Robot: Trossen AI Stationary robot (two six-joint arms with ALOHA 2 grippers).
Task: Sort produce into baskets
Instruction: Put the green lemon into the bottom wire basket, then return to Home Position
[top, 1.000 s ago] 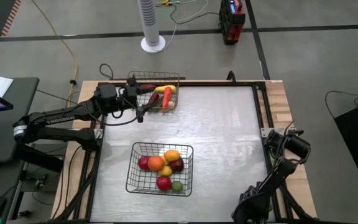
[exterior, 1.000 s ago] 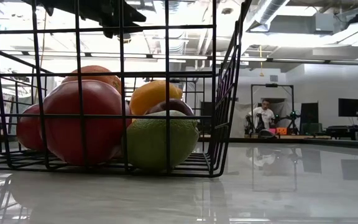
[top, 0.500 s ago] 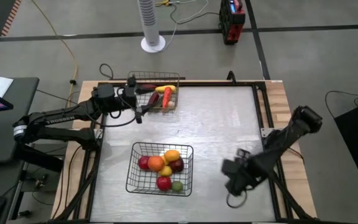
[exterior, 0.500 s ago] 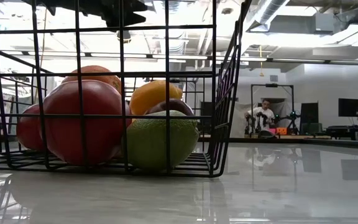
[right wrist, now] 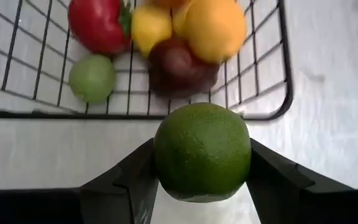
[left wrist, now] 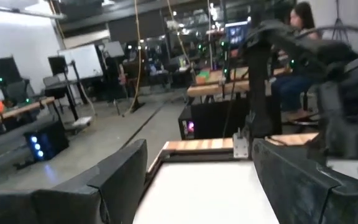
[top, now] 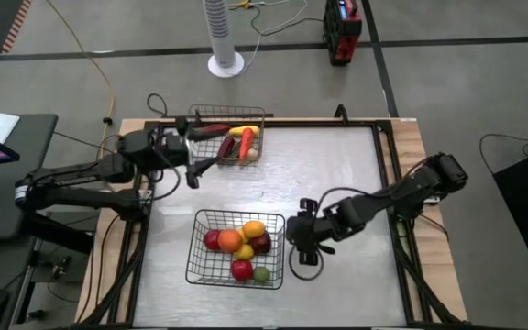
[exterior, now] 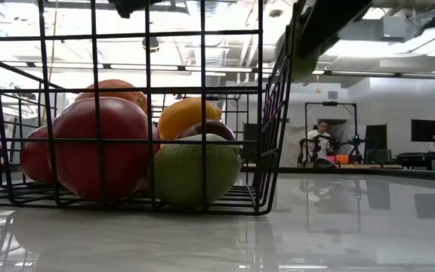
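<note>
Right hand [right wrist: 202, 186], fingers clamped on a round green fruit [right wrist: 202, 152], above the counter [top: 337, 174] just beside the near wire basket [top: 200, 266] of round produce. Left hand [top: 193, 170], fingers apart, beside the far basket [top: 257, 115] holding long produce.

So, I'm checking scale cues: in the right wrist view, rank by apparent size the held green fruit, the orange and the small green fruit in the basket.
1. Held green fruit, though nearest the camera.
2. Orange.
3. Small green fruit.
</note>
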